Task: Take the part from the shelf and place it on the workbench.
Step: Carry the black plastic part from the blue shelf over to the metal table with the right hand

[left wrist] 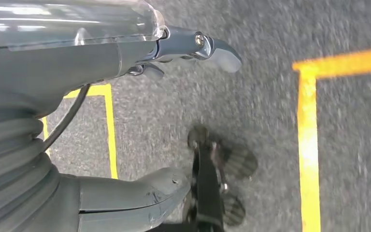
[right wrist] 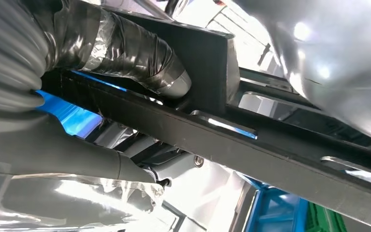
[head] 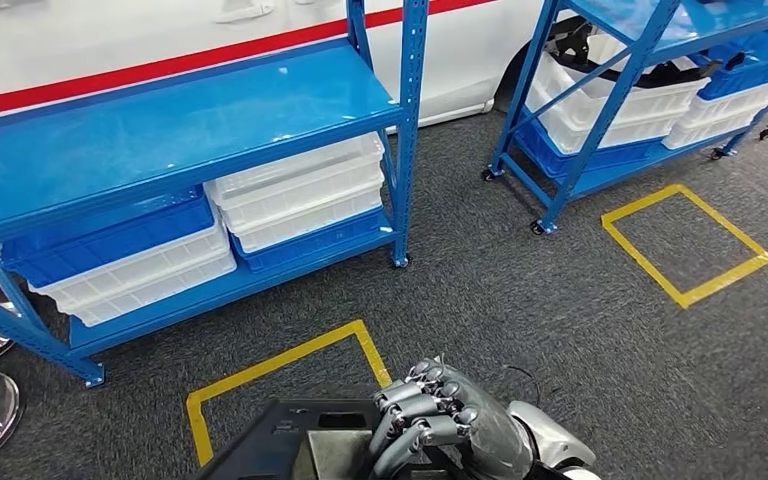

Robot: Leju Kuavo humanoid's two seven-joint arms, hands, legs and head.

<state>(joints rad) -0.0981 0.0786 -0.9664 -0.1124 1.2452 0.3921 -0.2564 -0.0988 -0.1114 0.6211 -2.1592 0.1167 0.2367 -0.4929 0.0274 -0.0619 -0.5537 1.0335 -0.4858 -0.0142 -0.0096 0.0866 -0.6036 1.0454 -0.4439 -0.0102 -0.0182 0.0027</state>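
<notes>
The main risk is the part slipping or tipping while it is carried: it is a broad, dark, flat piece, and the right hand grips it at one edge only, so its weight hangs out to the side. A jolt in walking could twist it loose. It could also knock a post of the blue shelf just ahead. No bench is to be seen, so the part probably has some way to go.

The right hand is closed on the part, fingers curled over its top edge, thumb pressed against the other face. The left hand hangs over the grey carpet, fingers loosely apart, holding nothing.
</notes>
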